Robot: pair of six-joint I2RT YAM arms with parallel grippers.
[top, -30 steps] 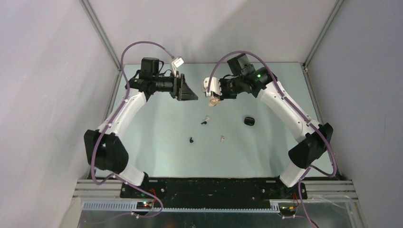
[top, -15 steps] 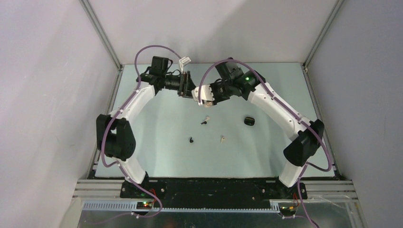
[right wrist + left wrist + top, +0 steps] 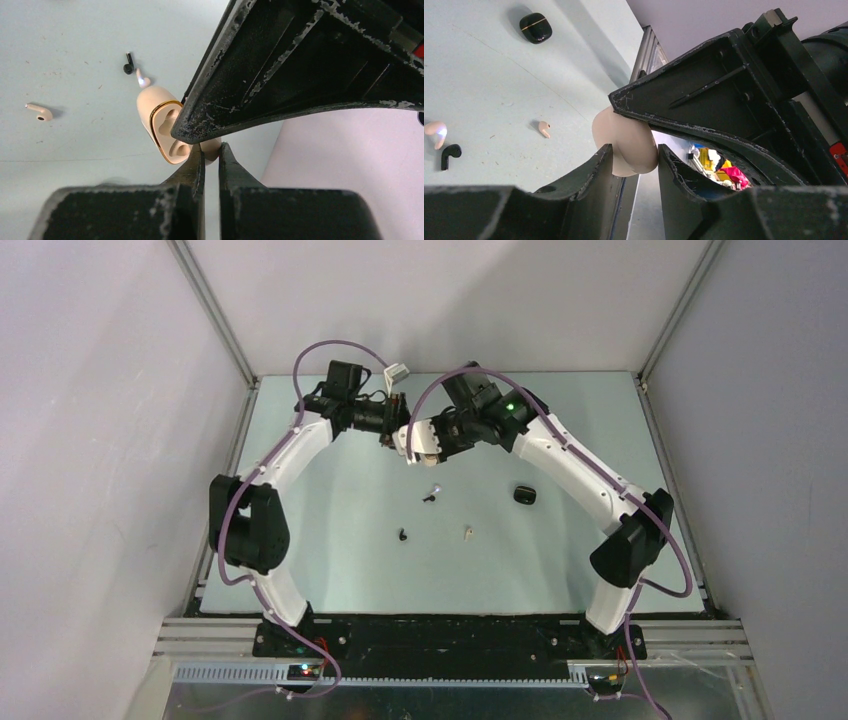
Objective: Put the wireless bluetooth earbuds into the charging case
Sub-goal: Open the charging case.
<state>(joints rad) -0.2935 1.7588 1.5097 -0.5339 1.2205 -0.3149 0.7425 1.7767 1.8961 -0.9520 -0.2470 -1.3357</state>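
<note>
- Earbuds (image 3: pixel 544 129) are all lying loose on the counter (image 3: pixel 330 570), none of them in a case.
- There's a far cream bud (image 3: pixel 436 486) just beside a far black bud (image 3: pixel 428 498). Closer to the arm bases are a near black bud (image 3: pixel 402 535) and a near cream bud (image 3: pixel 468 532), those two set apart from each other.
- The cream charging case (image 3: pixel 626 145) is up off the counter at the far middle, right where both arms meet.
- From the right wrist view its lid is flipped open, so you can see a thin gold rim and the moulded sockets inside.
- The right gripper (image 3: pixel 210 155) has its fingers (image 3: pixel 192 172) pinched almost together on a cream edge of that case.
- The left gripper (image 3: pixel 634 148) has its fingers (image 3: pixel 599 167) about halfway open. The rounded body of the case fills the gap and looks to be touching both sides.
- A black case (image 3: pixel 524 494) sits closed on the counter to the right of the buds, well apart from both arms, with a gold line around its seam.
- The left arm's purple cable (image 3: pixel 330 345) carries a small white tag (image 3: pixel 397 371), too small to read.
- A green light (image 3: pixel 510 405) glows on the right arm.
</note>
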